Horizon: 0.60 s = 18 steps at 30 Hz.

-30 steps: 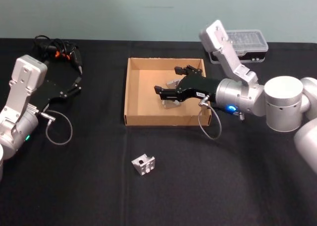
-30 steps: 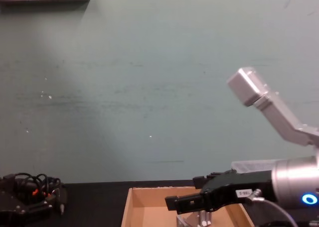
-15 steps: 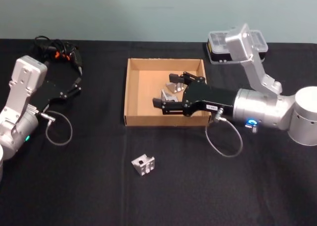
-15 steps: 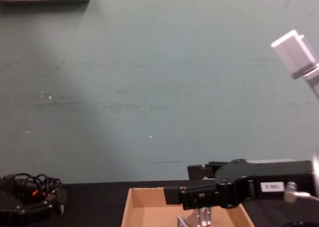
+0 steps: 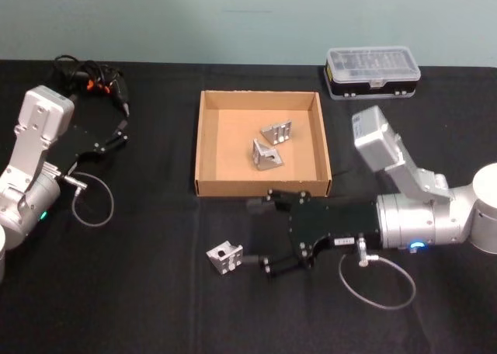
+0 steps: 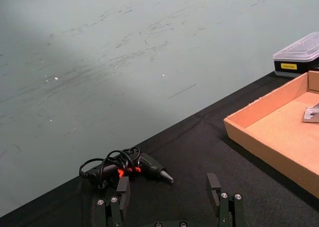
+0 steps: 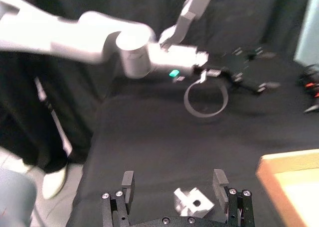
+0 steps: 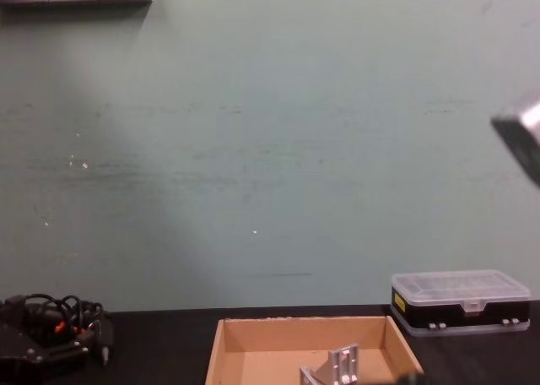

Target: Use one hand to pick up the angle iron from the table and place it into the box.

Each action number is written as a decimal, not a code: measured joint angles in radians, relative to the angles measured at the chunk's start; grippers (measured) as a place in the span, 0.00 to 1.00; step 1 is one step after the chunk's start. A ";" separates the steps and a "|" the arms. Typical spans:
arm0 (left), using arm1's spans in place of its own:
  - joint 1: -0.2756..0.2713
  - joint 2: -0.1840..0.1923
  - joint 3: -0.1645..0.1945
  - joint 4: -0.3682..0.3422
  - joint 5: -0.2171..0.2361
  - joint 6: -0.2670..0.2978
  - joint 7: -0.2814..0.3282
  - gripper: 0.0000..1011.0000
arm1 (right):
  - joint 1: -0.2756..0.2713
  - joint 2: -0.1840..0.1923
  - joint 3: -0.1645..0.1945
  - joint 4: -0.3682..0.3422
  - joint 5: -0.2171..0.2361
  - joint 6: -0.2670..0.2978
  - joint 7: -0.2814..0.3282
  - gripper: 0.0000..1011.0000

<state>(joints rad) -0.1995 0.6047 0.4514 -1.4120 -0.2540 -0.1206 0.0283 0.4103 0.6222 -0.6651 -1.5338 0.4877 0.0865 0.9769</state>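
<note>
One silver angle iron point(image 5: 224, 258) lies on the black table point(image 5: 140, 292), in front of the tan box point(image 5: 205, 144). My right gripper point(image 5: 262, 237) is raised near it, open, fingertips pointing at it. In the right wrist view the angle iron point(image 7: 194, 203) sits between the spread fingers point(image 7: 127, 183), untouched. Two more angle irons point(image 5: 277, 131) point(image 5: 268, 155) rest inside the box; one point(image 8: 333, 368) stands up in the chest view. My left gripper point(image 5: 118, 133) is parked at the far left, open, its fingers point(image 6: 213, 184) apart over bare table.
A black case with a clear lid point(image 5: 373, 71) stands behind the box on the right. A power tool with tangled cable point(image 5: 89, 78) lies at the back left. The right arm's cable loop point(image 5: 377, 272) lies on the table.
My right gripper has left the box, swinging back toward me and up a little, near the loose angle iron. Two angle irons now show uncovered in the box. The left arm has not moved.
</note>
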 joint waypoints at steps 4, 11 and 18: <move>0.000 0.000 0.000 0.000 0.000 0.000 0.000 0.99 | 0.016 0.003 -0.040 0.021 -0.033 -0.022 0.023 0.99; 0.000 0.000 0.000 0.000 0.000 0.000 0.000 0.99 | 0.052 -0.014 -0.098 0.069 -0.088 -0.051 0.026 0.99; 0.000 0.000 0.000 0.000 0.000 0.000 0.000 0.99 | 0.081 -0.042 -0.136 0.125 -0.122 -0.055 -0.005 0.99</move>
<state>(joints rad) -0.1995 0.6047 0.4514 -1.4120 -0.2539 -0.1205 0.0283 0.4916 0.5802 -0.8013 -1.4090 0.3661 0.0318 0.9717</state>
